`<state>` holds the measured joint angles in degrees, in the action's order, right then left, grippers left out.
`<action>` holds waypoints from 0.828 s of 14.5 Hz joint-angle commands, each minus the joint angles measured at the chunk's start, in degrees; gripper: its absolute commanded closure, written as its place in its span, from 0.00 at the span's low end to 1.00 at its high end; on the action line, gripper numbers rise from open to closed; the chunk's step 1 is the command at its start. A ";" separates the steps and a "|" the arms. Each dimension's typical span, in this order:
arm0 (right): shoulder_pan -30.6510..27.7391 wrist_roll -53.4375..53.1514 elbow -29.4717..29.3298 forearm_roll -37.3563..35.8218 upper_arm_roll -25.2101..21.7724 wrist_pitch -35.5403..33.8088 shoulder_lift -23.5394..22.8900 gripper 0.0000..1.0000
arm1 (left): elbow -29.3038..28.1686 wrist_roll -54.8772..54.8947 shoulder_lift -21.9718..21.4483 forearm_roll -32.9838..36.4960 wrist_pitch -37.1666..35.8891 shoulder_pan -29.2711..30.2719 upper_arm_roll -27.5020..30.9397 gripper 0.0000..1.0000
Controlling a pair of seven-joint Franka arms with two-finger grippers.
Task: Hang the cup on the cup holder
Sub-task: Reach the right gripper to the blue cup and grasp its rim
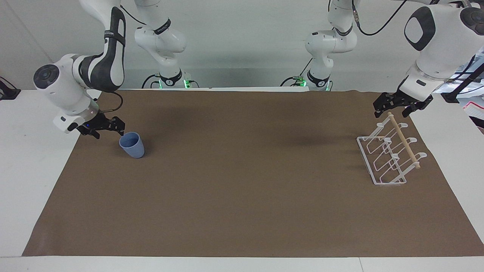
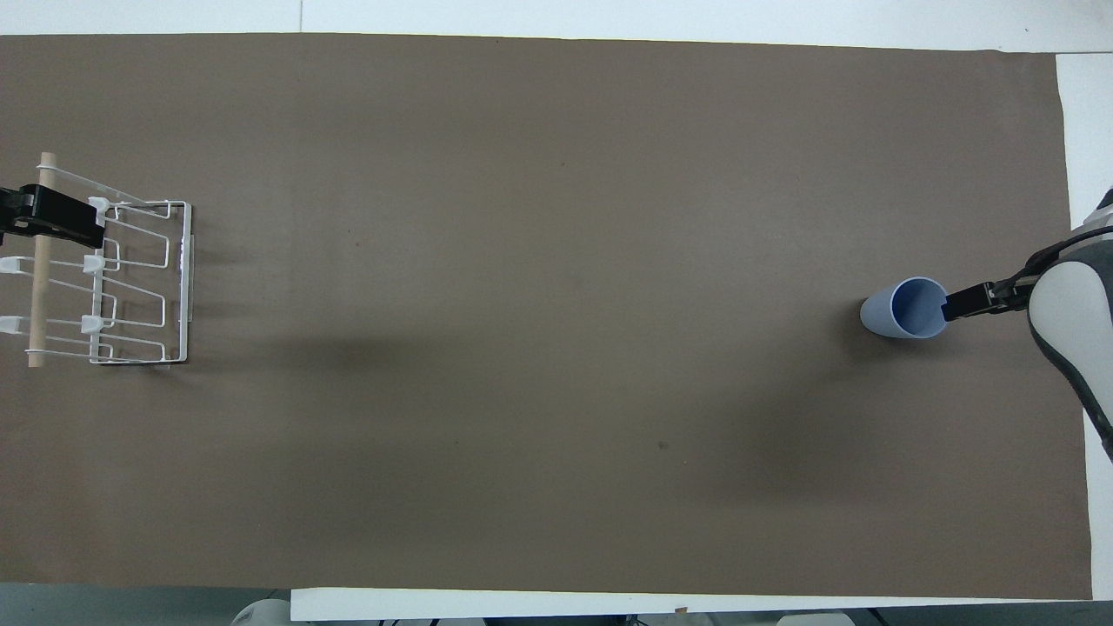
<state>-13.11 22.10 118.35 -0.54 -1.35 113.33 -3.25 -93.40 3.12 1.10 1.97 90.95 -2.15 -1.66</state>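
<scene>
so my right gripper was spread open right beside the upright blue cup, lined up to grab its rim, cup holder well apart under my open, waiting left gripper.

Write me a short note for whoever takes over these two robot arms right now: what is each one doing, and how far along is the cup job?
Right end effector: open, low beside the cup at its rim, holding nothing.
Left end effector: open and empty, waiting over the robot-side end of the cup holder.
Cup: upright on the brown mat, toward the right arm's end of the table.
Cup holder: on the mat toward the left arm's end, no cup on it.
Done: nothing beyond the approach.
Left: grasp the cup, carry it across, hang it.
</scene>
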 commanded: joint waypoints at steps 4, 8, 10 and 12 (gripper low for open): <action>0.45 1.81 4.07 1.15 0.73 8.21 -1.84 0.15 | -0.47 0.49 -0.66 -0.56 -0.95 -0.66 0.87 0.00; 1.15 2.25 4.78 1.15 0.73 8.49 -1.84 0.78 | -0.82 0.23 -1.01 -0.56 -2.53 2.22 0.78 0.00; 1.24 2.25 4.78 1.15 0.82 8.40 -1.84 1.00 | -0.82 0.31 -0.92 -0.48 -2.45 1.98 0.78 0.00; 1.15 2.33 3.91 1.07 1.08 7.27 -1.93 1.00 | -0.82 0.05 -1.10 -0.47 -2.18 2.85 0.78 0.00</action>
<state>-11.58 22.73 122.20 -0.36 -0.63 121.07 -5.83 -93.40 3.11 1.08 1.97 89.16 0.20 -1.00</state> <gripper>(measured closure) 0.793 0.000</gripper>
